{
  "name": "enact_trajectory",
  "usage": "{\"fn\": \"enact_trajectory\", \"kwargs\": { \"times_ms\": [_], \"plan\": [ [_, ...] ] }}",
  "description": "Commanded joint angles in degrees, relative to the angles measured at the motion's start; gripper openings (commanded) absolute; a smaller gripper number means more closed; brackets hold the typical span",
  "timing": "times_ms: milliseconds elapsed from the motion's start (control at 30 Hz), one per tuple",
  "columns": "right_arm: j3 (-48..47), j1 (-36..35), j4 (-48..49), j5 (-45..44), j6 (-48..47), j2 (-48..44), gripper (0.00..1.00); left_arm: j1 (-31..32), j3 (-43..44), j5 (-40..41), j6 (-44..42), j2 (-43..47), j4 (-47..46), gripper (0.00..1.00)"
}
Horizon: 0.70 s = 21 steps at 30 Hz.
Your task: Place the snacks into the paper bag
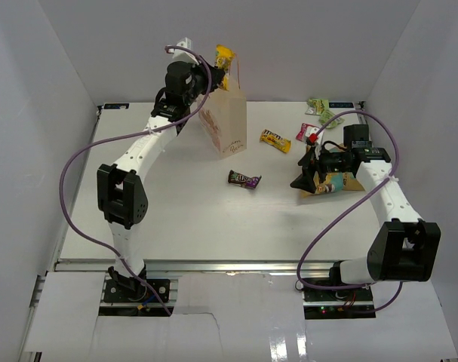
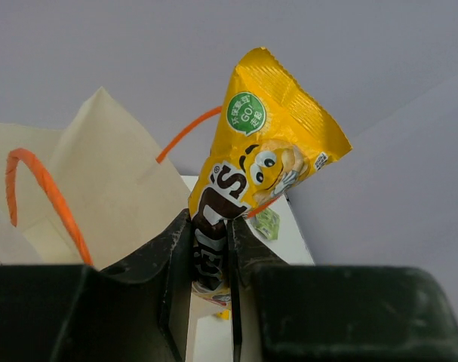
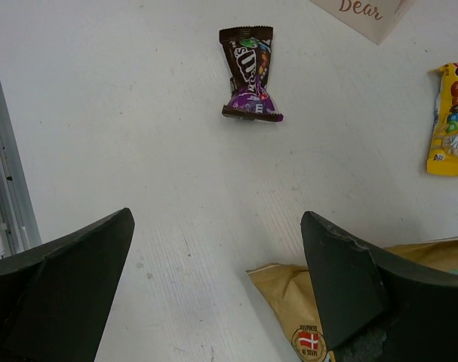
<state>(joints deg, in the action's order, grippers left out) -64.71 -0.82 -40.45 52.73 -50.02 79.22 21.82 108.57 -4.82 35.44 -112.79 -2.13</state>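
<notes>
The cream paper bag [image 1: 225,121] stands upright at the back of the table, its orange handles [image 2: 40,188] showing in the left wrist view. My left gripper [image 1: 213,72] is shut on a yellow candy packet [image 2: 251,181] and holds it over the bag's open top [image 2: 100,196]. My right gripper [image 1: 304,177] is open, well above the table, at the edge of the tan chip bag [image 3: 304,302]. A dark brown and purple packet [image 3: 247,72] lies in the middle of the table, and a second yellow packet [image 1: 275,140] lies right of the bag.
A pink packet [image 1: 310,133] and light green packets [image 1: 319,108] lie at the back right. White walls close in the table on three sides. A metal rail [image 1: 213,264] runs along the near edge.
</notes>
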Motion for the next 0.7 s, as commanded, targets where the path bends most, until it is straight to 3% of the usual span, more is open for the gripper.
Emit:
{"fn": "enact_trajectory", "kwargs": {
  "times_ms": [0,33,233,433,533,567,633,667],
  "plan": [
    [0.2,0.03,1.69,2.2,1.15,-1.7,0.97,-0.03,5.23,6.04,1.56,1.7,-2.53,0.23],
    [0.11,-0.15,1.77,2.11,1.24,-1.61,0.97,-0.03,5.5,5.7,1.47,1.35,-1.92,0.26],
    [-1.38,-4.09,1.69,-1.4,1.15,-1.0,0.97,-0.03,4.19,3.78,2.35,1.26,-0.42,0.68],
    [-3.67,-12.79,5.63,-7.81,8.61,1.81,0.99,-0.03,6.03,0.25,1.92,2.75,-0.07,0.77],
    [-3.85,-21.12,13.62,-19.12,19.06,4.87,1.0,-0.03,7.09,-2.73,-0.88,5.98,0.2,0.8],
    [-4.11,-23.41,17.21,-27.68,22.56,5.67,1.0,-0.03,6.13,-4.39,-2.03,7.31,0.63,0.82],
    [-5.16,-28.94,20.74,-36.34,25.31,8.65,1.0,-0.03,3.06,-5.46,-4.93,13.61,1.16,0.82],
    [-5.86,-30.45,23.28,-42.47,26.11,9.89,1.0,-0.03,-2.43,-5.55,-8.16,16.44,1.51,0.85]
  ]
}}
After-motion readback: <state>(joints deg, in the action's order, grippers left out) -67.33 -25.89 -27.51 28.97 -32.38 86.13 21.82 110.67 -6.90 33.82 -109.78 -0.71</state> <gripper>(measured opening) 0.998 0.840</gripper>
